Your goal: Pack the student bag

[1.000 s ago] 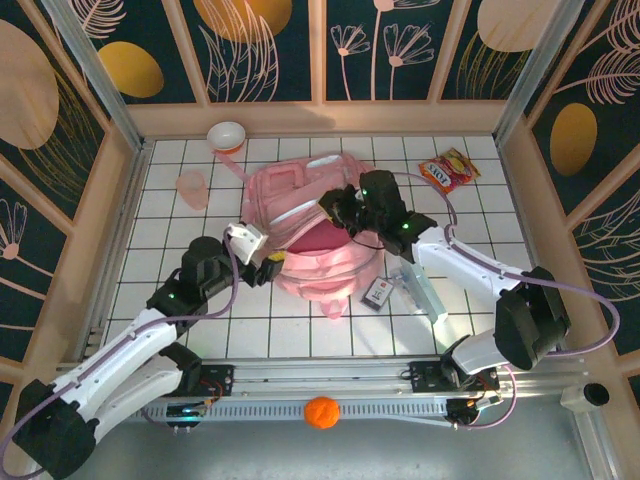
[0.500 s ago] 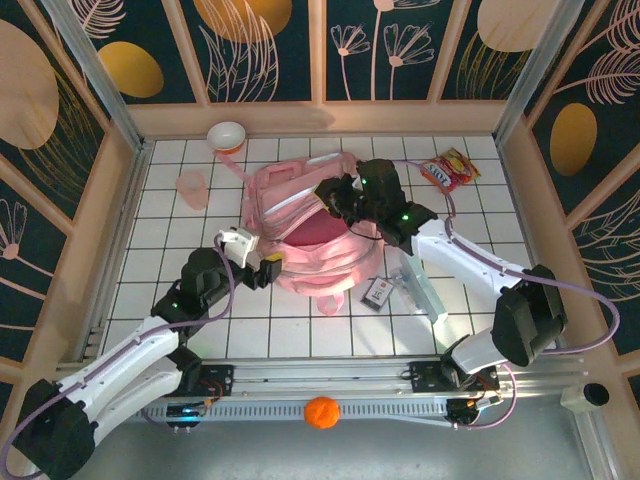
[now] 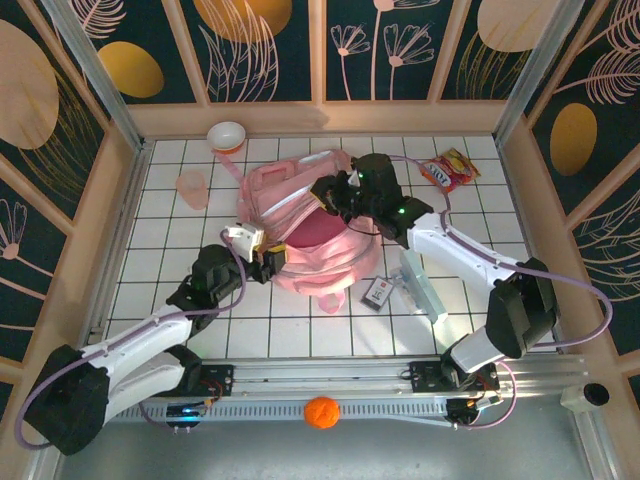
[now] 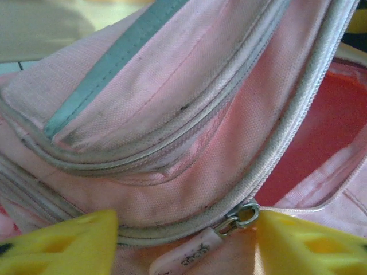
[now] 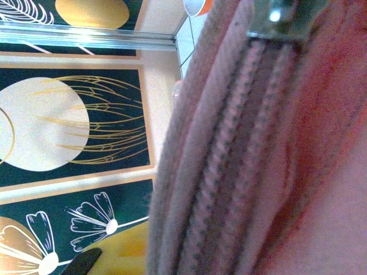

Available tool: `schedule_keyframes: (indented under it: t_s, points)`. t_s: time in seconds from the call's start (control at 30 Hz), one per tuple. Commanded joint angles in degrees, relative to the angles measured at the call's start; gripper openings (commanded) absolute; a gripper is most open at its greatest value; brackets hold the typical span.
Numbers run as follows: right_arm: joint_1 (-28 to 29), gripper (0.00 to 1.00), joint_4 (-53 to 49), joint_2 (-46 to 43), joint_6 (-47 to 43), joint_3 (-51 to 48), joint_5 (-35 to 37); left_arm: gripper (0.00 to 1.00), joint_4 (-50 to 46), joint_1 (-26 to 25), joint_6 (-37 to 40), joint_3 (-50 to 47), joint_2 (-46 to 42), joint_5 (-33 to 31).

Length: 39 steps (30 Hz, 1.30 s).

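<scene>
The surface [image 3: 160, 220] is white, ruled into a grid of squares. The pink student bag [image 3: 268, 190] lies at its middle. At far left stand a translucent pink cup [image 3: 191, 187] and a white bowl [image 3: 227, 135]. A snack packet [image 3: 448, 170] lies far right. A small dark card [image 3: 378, 293] and a pale long case [image 3: 421, 284] lie near the bag's near right side.

White gridded table [image 3: 165, 220] boxed by a light wooden frame [image 3: 320, 118]; dark wall panels [image 3: 285, 70] show golden ovals and pale flowers, evenly lit.
</scene>
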Motion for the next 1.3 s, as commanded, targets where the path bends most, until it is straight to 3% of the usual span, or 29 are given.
schedule_keyframes:
  t_s: [0.0,0.17,0.37,0.63,0.9,1.0,1.1,1.2,1.27]
  points:
    - [-0.3,0.00,9.9,-1.6,-1.9,3.9,-2.8,0.50,4.5,0.2,1.7,2.7,1.0,4.6]
    - [-1.0,0.00,9.4,-1.6,-2.2,3.7,-2.4,0.31,2.3,0.2,4.7,2.1,-0.1,9.4]
    - [-1.3,0.00,8.8,-1.3,-2.6,4.0,-2.4,0.16,0.4,0.2,5.1,1.9,-1.5,8.9]
    - [-2.6,0.00,6.5,-2.6,-3.5,4.9,-2.9,0.00,-7.5,0.2,1.5,2.1,-1.9,-6.5]
    - [-5.3,0.00,5.6,-3.1,-3.4,7.0,-9.3,0.00,-9.9,1.8,-1.1,0.8,-3.3,-15.0]
    - [-6.0,0.00,4.8,-3.4,-3.4,8.0,-11.7,0.00,-8.9,3.6,-0.6,1.4,-2.7,-15.0]
    - [-6.0,0.00,3.8,-3.6,-3.8,8.3,-11.3,0.00,-3.9,4.1,2.8,0.9,-3.6,-5.2]
    - [-6.0,0.00,4.6,-3.3,-3.6,8.0,-11.7,0.18,-0.2,4.1,5.3,-0.1,-5.5,3.8]
    - [-6.0,0.00,5.6,-2.8,-3.3,7.9,-12.1,0.36,0.2,4.1,6.7,-0.4,-6.6,8.7]
